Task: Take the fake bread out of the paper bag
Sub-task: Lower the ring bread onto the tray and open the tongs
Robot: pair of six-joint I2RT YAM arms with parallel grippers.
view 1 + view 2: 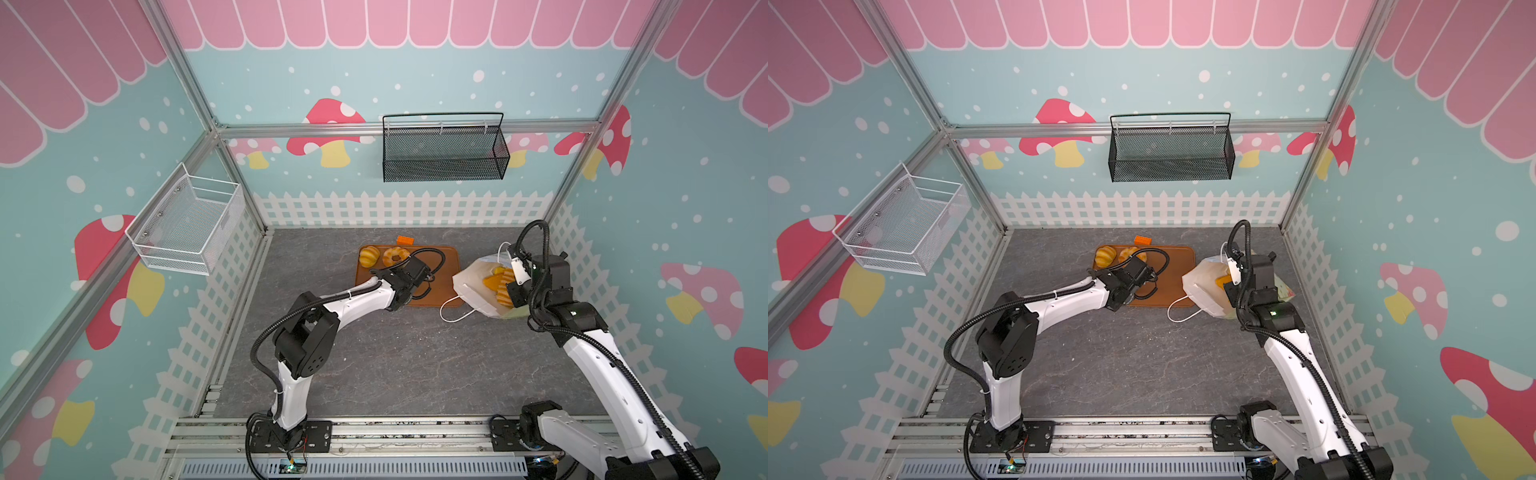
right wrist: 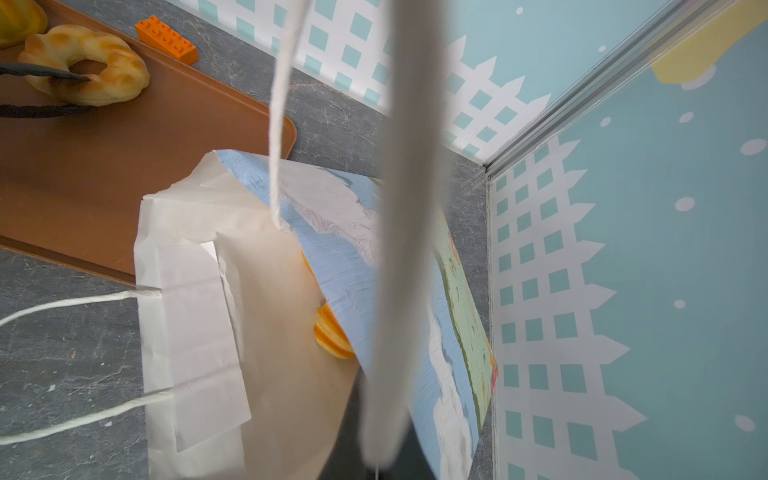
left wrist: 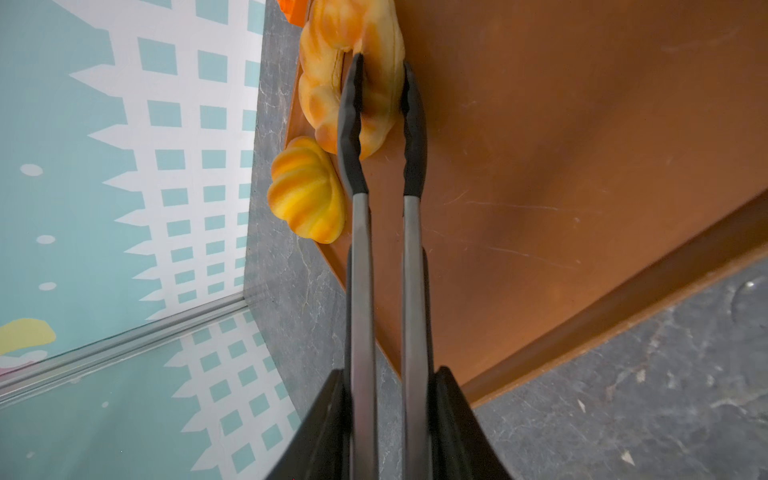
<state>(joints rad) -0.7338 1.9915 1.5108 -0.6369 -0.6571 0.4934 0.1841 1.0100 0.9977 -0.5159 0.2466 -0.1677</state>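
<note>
Tray (image 3: 582, 166): smooth brown plastic-look, fine scratches. Doughnut (image 2: 120, 79) + bun (image 3: 307, 195) at its 9 o'clock: satin sheen; tongs (image 3: 361, 291): brushed metal, matt blk tips. Bag (image 2: 199, 332): creased matt paper, twisted cord handles (image 2: 62, 307).

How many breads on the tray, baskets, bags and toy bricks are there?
Breads on the tray: 2, a bun and a ring doughnut
Baskets: 2, a white basket and a black basket
Paper bag: 1
Orange brick: 1
Total: 6, not counting bread half-hidden in the bag
</note>
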